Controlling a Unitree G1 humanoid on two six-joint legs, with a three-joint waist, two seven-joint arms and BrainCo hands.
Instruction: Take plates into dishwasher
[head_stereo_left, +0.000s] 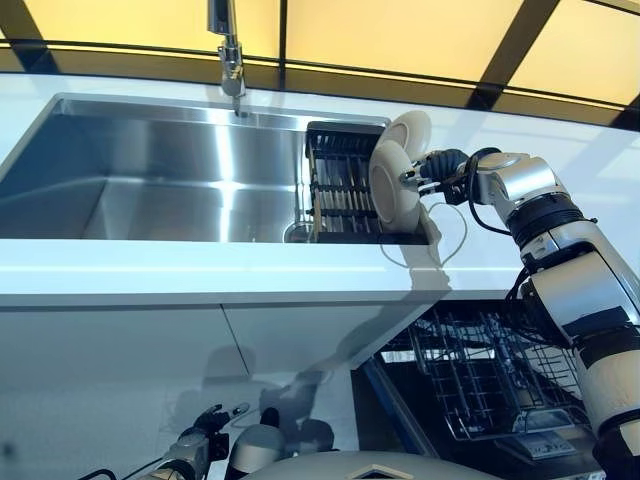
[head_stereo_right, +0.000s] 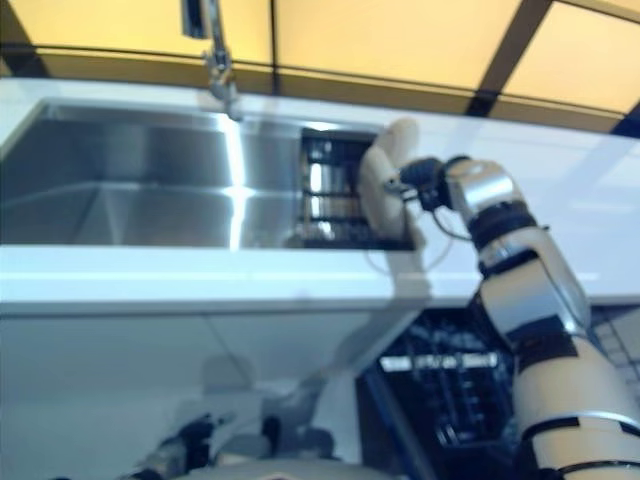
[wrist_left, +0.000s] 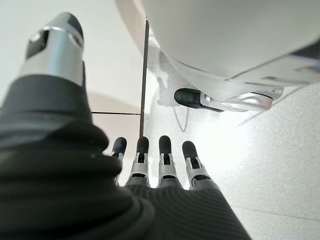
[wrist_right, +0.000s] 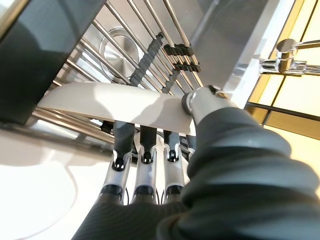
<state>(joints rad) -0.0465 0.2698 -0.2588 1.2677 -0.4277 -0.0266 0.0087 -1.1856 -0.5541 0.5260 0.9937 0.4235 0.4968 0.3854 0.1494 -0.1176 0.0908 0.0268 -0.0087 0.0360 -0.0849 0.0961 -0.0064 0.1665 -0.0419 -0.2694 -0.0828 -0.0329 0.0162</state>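
A white plate (head_stereo_left: 392, 190) stands on edge at the right end of the dark drying rack (head_stereo_left: 340, 180) set in the sink. A second white plate (head_stereo_left: 411, 131) stands just behind it. My right hand (head_stereo_left: 438, 166) reaches over the counter and is shut on the front plate. In the right wrist view the plate's rim (wrist_right: 120, 102) is pinched between my thumb and my fingers (wrist_right: 145, 155), just over the rack's bars. My left hand (head_stereo_left: 205, 435) hangs low by the cabinet front, open and empty; its fingers (wrist_left: 165, 160) are straight in the left wrist view.
The steel sink (head_stereo_left: 150, 170) lies left of the rack, with the faucet (head_stereo_left: 230, 50) behind it. The white counter edge (head_stereo_left: 200, 270) runs across in front. Below right, the open dishwasher shows its wire basket (head_stereo_left: 480, 380).
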